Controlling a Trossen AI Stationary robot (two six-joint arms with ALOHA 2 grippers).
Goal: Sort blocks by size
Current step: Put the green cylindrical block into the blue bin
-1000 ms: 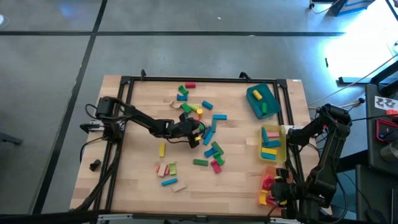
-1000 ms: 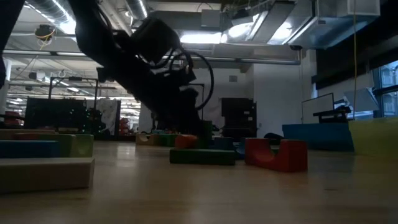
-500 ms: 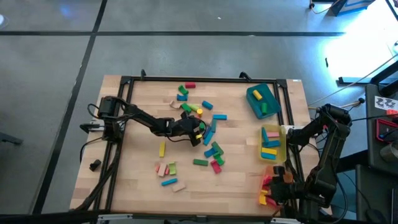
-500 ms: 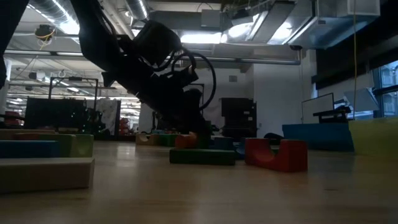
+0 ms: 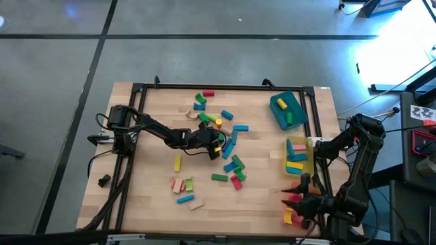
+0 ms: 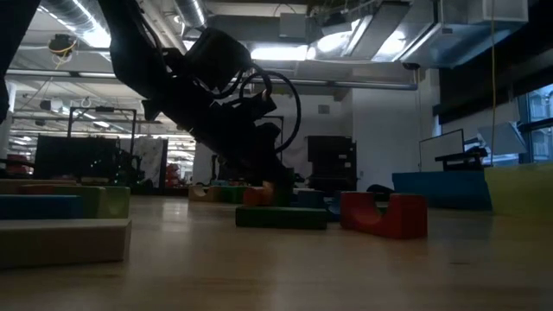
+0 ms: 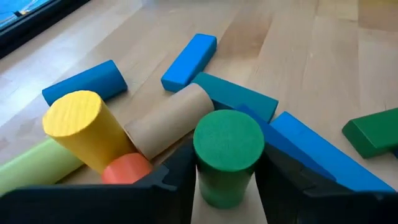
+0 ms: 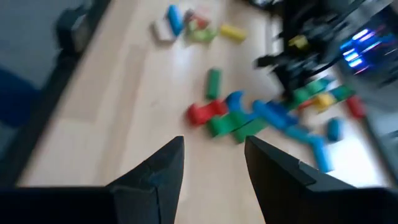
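We find the middle of the worktop (image 5: 150,187) crowded: the blocks (image 5: 228,146) lie packed, several touching, leaving narrow gaps, and the left hand (image 5: 216,145) sits among them. Bare wood near the left rail gives open passage. Three trays (image 5: 298,158) line the right edge.

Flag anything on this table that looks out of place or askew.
Nothing looks damaged. The loose blocks lie scattered at all angles mid-table, unsorted. The teal tray sits skewed to the table edge, unlike the yellow tray. A small dark lump lies on the table at its left edge, outside the rail.
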